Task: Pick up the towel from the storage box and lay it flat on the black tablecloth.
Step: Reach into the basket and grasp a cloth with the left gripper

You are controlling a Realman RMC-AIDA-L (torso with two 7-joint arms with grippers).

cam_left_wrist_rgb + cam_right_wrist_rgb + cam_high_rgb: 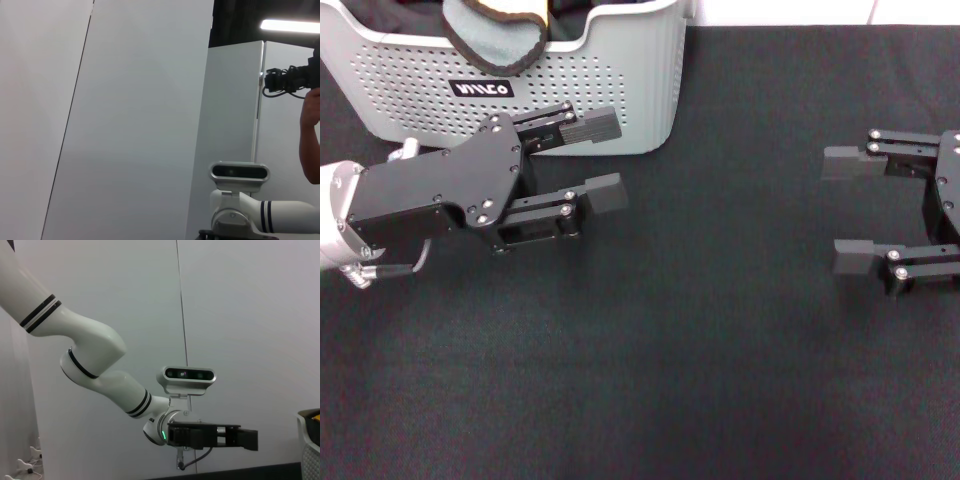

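- You are at the very start: the towel (498, 35) sits bunched in the storage box (620, 90), draped over the box's front rim with its grey reverse and black edging showing and a little yellow at the fold.
- Nothing of the towel lies on the black tablecloth (700, 340) yet, so both the pick and the laying-out are left to do.
- The storage box stands on the tablecloth at its far edge, on your left side, its black label facing you.
- Your left pincer (604, 160) hovers just in front of the box's front wall, below the towel and lower than the box rim. Its jaws stand wide apart and hold nothing.
- Its fingers point along the box front rather than down into it, so I judge you will need to lift above the rim and turn toward the towel before closing.
- Your right pincer (850, 208) hangs over the tablecloth well apart from the box, out to the right. Its jaws are also spread wide and empty, and it looks parked.
- The right wrist view shows the left pincer (247, 439) side-on, with a corner of the box (309, 440) beside it; the left wrist view shows only walls, the right arm with its camera head and a person's arm, nothing of the task.
- The open cloth in front of the box gives you plenty of room for spreading the towel flat.
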